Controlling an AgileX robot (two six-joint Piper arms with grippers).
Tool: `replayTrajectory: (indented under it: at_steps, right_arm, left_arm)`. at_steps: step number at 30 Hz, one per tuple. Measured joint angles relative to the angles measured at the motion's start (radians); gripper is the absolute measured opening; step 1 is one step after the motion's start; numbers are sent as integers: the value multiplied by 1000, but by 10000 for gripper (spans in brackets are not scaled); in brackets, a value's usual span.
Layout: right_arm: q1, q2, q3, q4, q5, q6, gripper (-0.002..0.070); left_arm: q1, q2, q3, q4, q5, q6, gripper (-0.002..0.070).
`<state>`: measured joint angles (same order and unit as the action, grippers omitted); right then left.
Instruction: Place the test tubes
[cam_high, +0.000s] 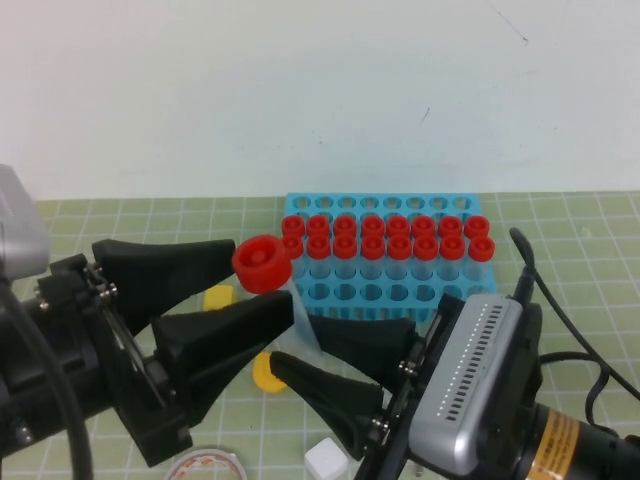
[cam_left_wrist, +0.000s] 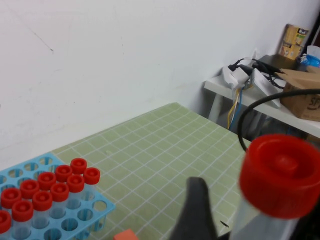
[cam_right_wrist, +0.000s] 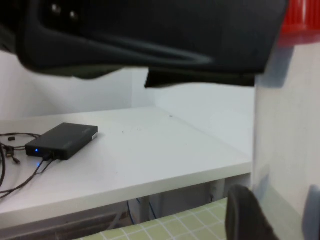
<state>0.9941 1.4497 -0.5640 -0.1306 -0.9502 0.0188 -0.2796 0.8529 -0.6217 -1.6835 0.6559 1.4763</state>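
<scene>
Green grid mat (cam_high: 580, 215): blue rack (cam_high: 350, 296), yellow bits (cam_high: 266, 375), white cube (cam_high: 326, 461), perhaps tape (cam_high: 205, 465).

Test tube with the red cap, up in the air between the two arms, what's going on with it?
It looks like a handover. The right gripper is closed on the lower end of the test tube, which hangs tilted above the table. The left gripper stands open around its red cap, not clamping it. Behind them, the blue rack holds two rows of capped tubes, with empty holes in the rows nearer the robot.
</scene>
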Motion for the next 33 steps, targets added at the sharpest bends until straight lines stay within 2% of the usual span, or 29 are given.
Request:
replayTrajectory:
  at_steps: [5, 13, 18, 33]
  right_arm:
    - [0, 24, 0, -4, -2, 21, 234]
    - [0, 31, -6, -12, -7, 25, 234]
    - [0, 31, -6, -16, -8, 25, 234]
    - [0, 32, -6, -12, -6, 27, 234]
  left_arm:
    - [0, 0, 0, 0, -6, 8, 414]
    - [0, 4, 0, 0, -13, 34, 368]
    - [0, 34, 0, -2, -7, 34, 274]
    - [0, 47, -2, -18, 6, 67, 266]
